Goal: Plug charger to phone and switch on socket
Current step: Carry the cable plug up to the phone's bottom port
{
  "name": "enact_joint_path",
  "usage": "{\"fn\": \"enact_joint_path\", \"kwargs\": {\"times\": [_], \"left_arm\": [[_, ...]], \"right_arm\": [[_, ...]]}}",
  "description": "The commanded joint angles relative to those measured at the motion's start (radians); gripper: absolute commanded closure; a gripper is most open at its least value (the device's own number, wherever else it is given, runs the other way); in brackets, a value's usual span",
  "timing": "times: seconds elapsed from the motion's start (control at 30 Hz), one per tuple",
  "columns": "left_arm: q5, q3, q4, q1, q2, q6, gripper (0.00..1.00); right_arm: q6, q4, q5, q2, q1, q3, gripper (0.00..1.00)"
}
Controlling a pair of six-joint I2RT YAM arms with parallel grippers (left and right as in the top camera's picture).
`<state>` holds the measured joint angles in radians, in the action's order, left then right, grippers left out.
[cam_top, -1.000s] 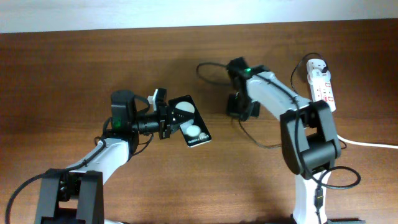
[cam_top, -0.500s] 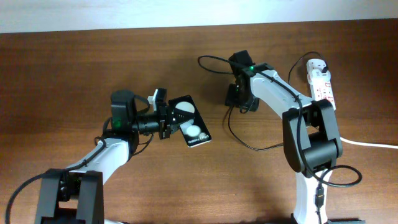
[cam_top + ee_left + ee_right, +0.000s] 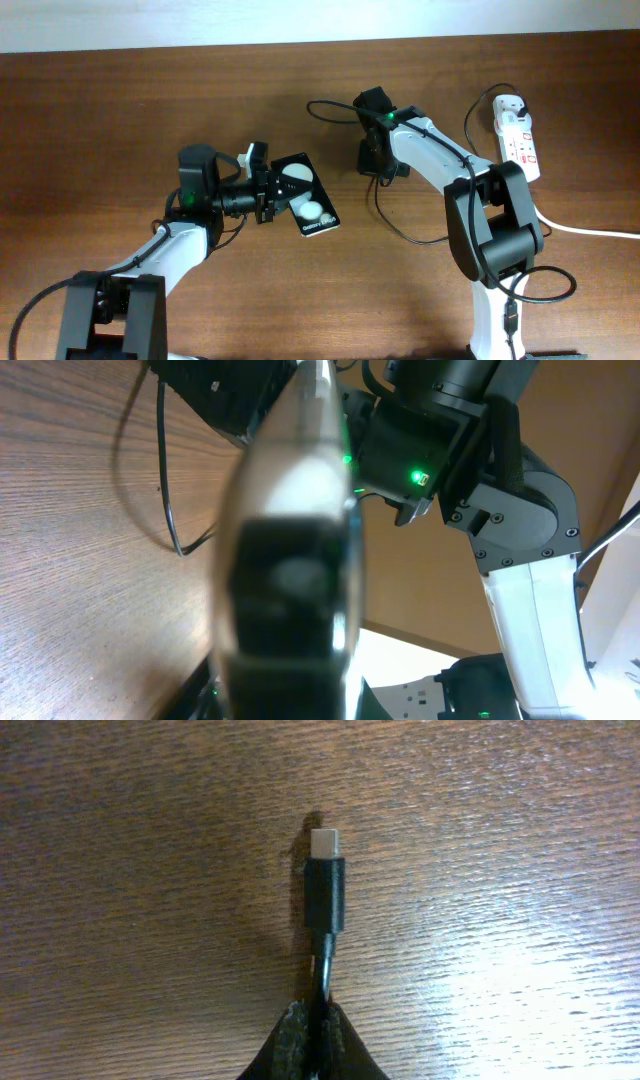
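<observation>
The black phone (image 3: 306, 196) with two white round spots is held tilted above the table by my left gripper (image 3: 268, 193), which is shut on it. In the left wrist view the phone (image 3: 290, 590) is a close blur. My right gripper (image 3: 378, 160) is shut on the thin black charger cable (image 3: 400, 215), right of the phone. In the right wrist view the small plug tip (image 3: 325, 880) sticks out beyond the fingertips (image 3: 318, 1025) above the wood. The cable loops over the table toward the white power strip (image 3: 518, 133) at the far right, where its black plug sits.
The strip's thick white cord (image 3: 590, 232) runs off the right edge. A cable loop (image 3: 325, 108) lies behind the right gripper. The wooden table (image 3: 120, 110) ends at a white wall at the back.
My right gripper has moved a little away from me with the cable. The cable loop has shifted with it. The left arm and phone have not moved.
</observation>
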<state>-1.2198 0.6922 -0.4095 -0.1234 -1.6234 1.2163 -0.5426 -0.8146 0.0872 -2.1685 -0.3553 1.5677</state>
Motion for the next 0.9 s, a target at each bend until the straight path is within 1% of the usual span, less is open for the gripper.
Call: {"fn": "enact_joint_path", "kwargs": {"times": [0.0,0.07,0.13,0.17,0.23,0.27,0.33,0.4,0.5,0.57,0.6,0.67,0.73,0.77,0.8,0.83,0.87], "left_arm": [[-0.019,0.018,-0.009,-0.001,0.001,-0.002,1.00],[-0.019,0.018,-0.009,-0.001,0.001,-0.002,1.00],[-0.021,0.018,-0.009,-0.001,0.001,-0.002,1.00],[-0.023,0.018,-0.009,-0.001,0.001,-0.002,1.00],[-0.018,0.018,-0.009,-0.001,0.001,-0.002,1.00],[-0.014,0.018,-0.009,-0.001,0.001,-0.002,1.00],[-0.031,0.018,-0.031,-0.001,0.001,-0.045,1.00],[-0.062,0.018,-0.098,-0.001,0.001,-0.058,1.00],[-0.087,0.018,-0.114,-0.002,0.001,-0.059,1.00],[-0.090,0.018,-0.127,-0.002,0.001,-0.066,1.00],[-0.107,0.018,-0.163,-0.002,0.001,-0.066,1.00],[-0.120,0.018,-0.208,-0.002,0.001,-0.064,1.00],[-0.120,0.018,-0.211,-0.002,0.001,-0.057,1.00],[-0.120,0.018,-0.211,-0.002,0.001,-0.035,1.00],[-0.120,0.018,-0.211,-0.002,0.001,-0.009,1.00],[-0.120,0.018,-0.211,-0.002,0.001,0.028,1.00],[-0.120,0.018,-0.210,-0.002,0.001,0.030,1.00]], "right_arm": [[0.004,-0.016,0.017,-0.039,-0.001,-0.025,0.96],[0.005,-0.023,-0.031,-0.039,0.002,-0.024,0.96],[0.046,-0.031,-0.150,-0.017,0.021,-0.017,0.96],[0.084,-0.046,-0.237,0.034,0.044,-0.013,0.96],[0.148,-0.095,-0.319,0.155,0.087,-0.013,0.96],[0.194,-0.138,-0.372,0.244,0.111,-0.013,0.96],[0.253,-0.249,-0.423,0.424,0.145,-0.013,0.96],[0.330,-0.343,-0.504,0.570,0.155,-0.014,0.96],[0.409,-0.510,-0.557,0.760,0.155,-0.014,0.96],[0.416,-0.592,-0.577,0.895,0.154,-0.014,0.96],[0.416,-0.624,-0.608,0.966,0.153,-0.015,0.96],[0.415,-0.635,-0.655,1.103,0.153,-0.064,0.96],[0.411,-0.585,-0.754,1.222,0.153,-0.208,0.96],[0.410,-0.546,-0.822,1.249,0.153,-0.277,0.96],[0.367,-0.477,-0.887,1.266,0.153,-0.375,0.96],[0.333,-0.413,-0.924,1.263,0.153,-0.471,0.96],[0.310,-0.363,-0.934,1.263,0.152,-0.538,0.96]]}}
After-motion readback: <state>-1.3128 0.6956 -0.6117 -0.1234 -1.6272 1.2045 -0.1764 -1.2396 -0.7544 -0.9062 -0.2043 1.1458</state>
